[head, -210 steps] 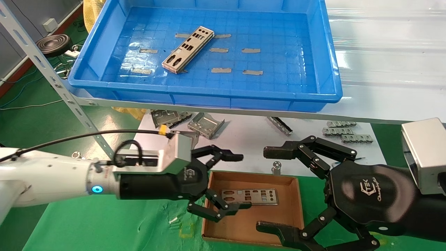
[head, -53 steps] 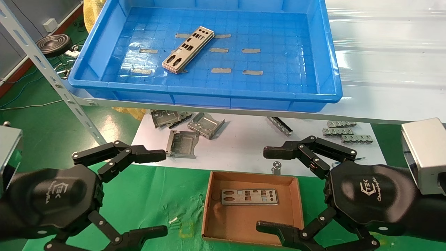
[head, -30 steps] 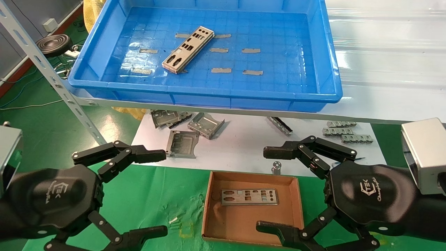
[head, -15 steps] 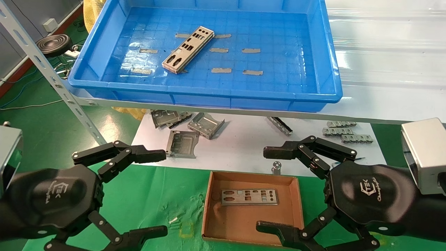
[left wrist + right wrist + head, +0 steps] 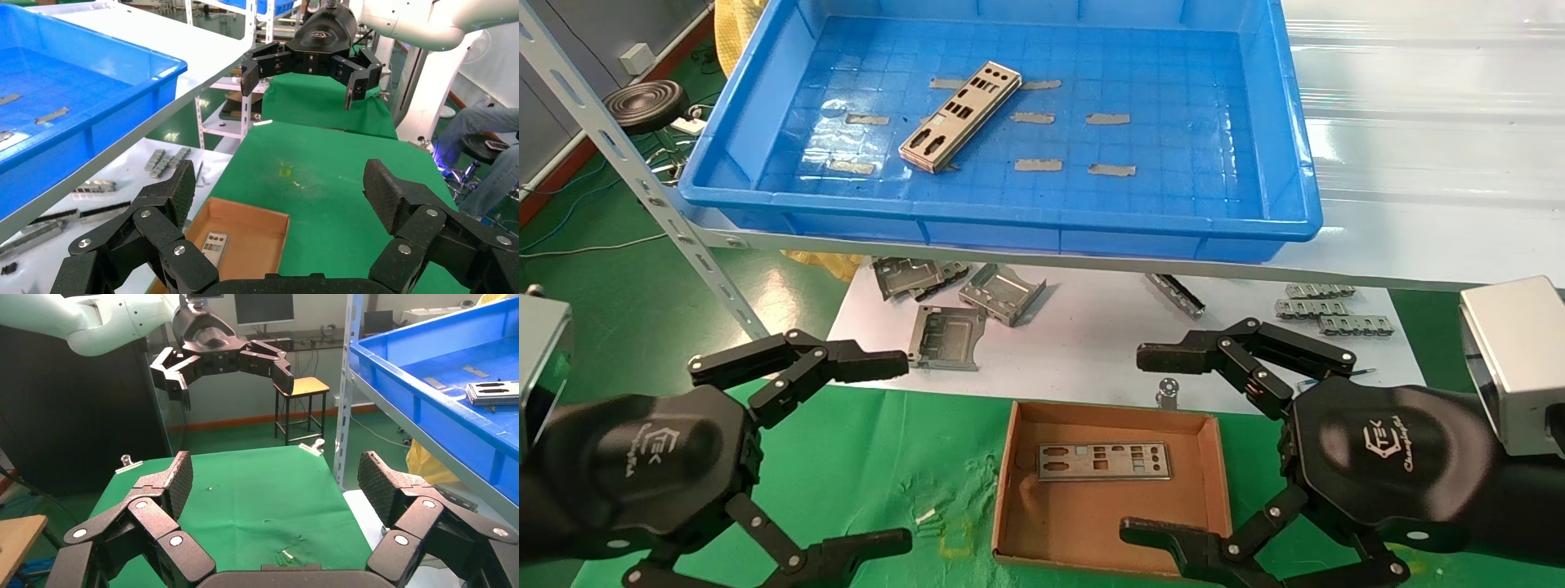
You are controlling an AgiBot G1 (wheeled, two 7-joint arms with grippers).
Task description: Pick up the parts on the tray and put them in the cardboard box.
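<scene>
Grippers are both seen low in the head view, fingers spread wide, nothing held. Left gripper (image 5: 878,449) is held over the green cloth (image 5: 887,457), with the cardboard box (image 5: 1197,474) just off its fingertips toward the right arm's side. Right gripper (image 5: 1164,445) is held at the opposite side of the box, its lower finger (image 5: 1173,543) overlapping the box's near edge in the head view, upper finger near the small round metal piece (image 5: 1169,388) on the white sheet (image 5: 1091,343). One part (image 5: 1104,461) is seen lying flat on the box floor, between the two grippers, close to the box's far wall; contact with either gripper is not seen. Second part (image 5: 960,116) is seen lying at an angle on the tray (image 5: 1254,122) floor, well beyond and above both grippers, on the raised shelf, nearer the left gripper's side. Grey tape strips (image 5: 1038,165) are scattered on the tray floor around it. Bent grey brackets (image 5: 1001,292) are seen on the white sheet under the shelf, beyond the left gripper's upper finger. In the left wrist view, the left gripper (image 5: 278,199) is shown wide, the box (image 5: 269,242) with its part (image 5: 214,242) past its fingers, the right gripper (image 5: 309,73) facing it farther off. In the right wrist view, the right gripper (image 5: 275,484) is shown wide, the left gripper (image 5: 223,370) across the green cloth, the tray (image 5: 416,386) and its part (image 5: 492,392) off to one side.
</scene>
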